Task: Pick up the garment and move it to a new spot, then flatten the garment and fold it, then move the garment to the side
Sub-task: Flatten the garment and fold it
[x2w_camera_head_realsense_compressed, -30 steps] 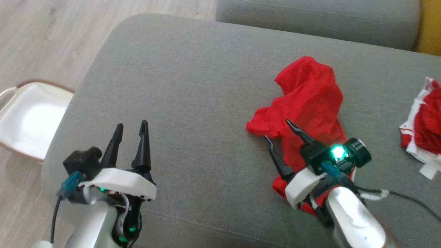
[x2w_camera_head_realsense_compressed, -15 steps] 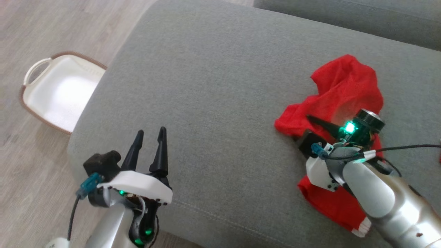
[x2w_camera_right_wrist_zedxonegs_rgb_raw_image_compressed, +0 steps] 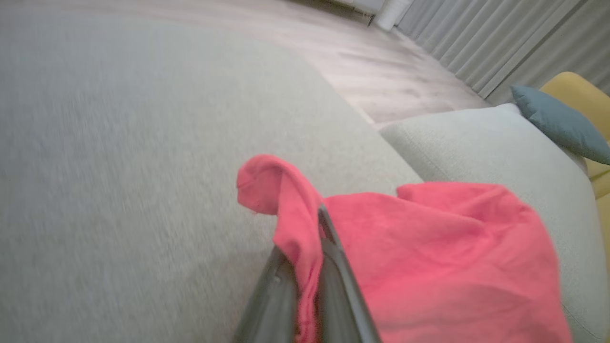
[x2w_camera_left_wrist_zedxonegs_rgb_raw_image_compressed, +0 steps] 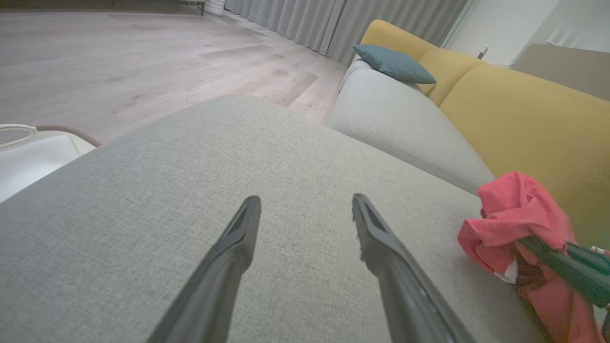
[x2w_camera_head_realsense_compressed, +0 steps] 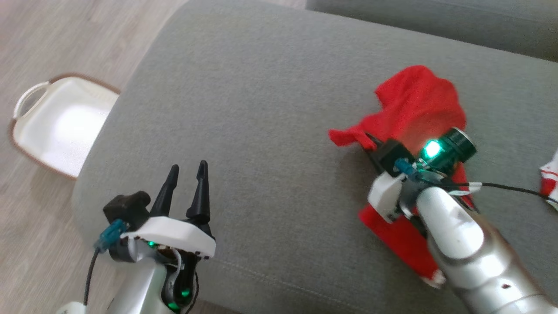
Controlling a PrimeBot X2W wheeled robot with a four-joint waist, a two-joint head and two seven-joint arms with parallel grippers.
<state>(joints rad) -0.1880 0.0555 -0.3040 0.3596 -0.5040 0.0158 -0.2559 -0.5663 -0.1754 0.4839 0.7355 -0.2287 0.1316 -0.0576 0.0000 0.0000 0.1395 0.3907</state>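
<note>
The red garment (x2w_camera_head_realsense_compressed: 418,102) lies crumpled on the right part of the grey cushion (x2w_camera_head_realsense_compressed: 261,100). My right gripper (x2w_camera_head_realsense_compressed: 369,140) is at its left edge, shut on a fold of the cloth. In the right wrist view the garment (x2w_camera_right_wrist_zedxonegs_rgb_raw_image_compressed: 429,247) is pinched between the two fingers of that gripper (x2w_camera_right_wrist_zedxonegs_rgb_raw_image_compressed: 312,238), with a flap standing up above them. My left gripper (x2w_camera_head_realsense_compressed: 188,168) hovers open over bare cushion near the front left, far from the cloth. In the left wrist view this gripper (x2w_camera_left_wrist_zedxonegs_rgb_raw_image_compressed: 306,200) has nothing between its fingers, and the garment (x2w_camera_left_wrist_zedxonegs_rgb_raw_image_compressed: 519,209) shows at the right.
A white basket (x2w_camera_head_realsense_compressed: 26,91) stands on the wooden floor to the left of the cushion. A red and white cloth (x2w_camera_head_realsense_compressed: 550,176) lies at the right edge. A second grey cushion (x2w_camera_head_realsense_compressed: 436,22) is behind, with a yellow sofa (x2w_camera_left_wrist_zedxonegs_rgb_raw_image_compressed: 524,109) and a blue pillow (x2w_camera_left_wrist_zedxonegs_rgb_raw_image_compressed: 395,64) beyond.
My right gripper has gone down onto the garment's left edge and shut on a fold of it. The head camera has shifted. The left gripper stays open in place.
</note>
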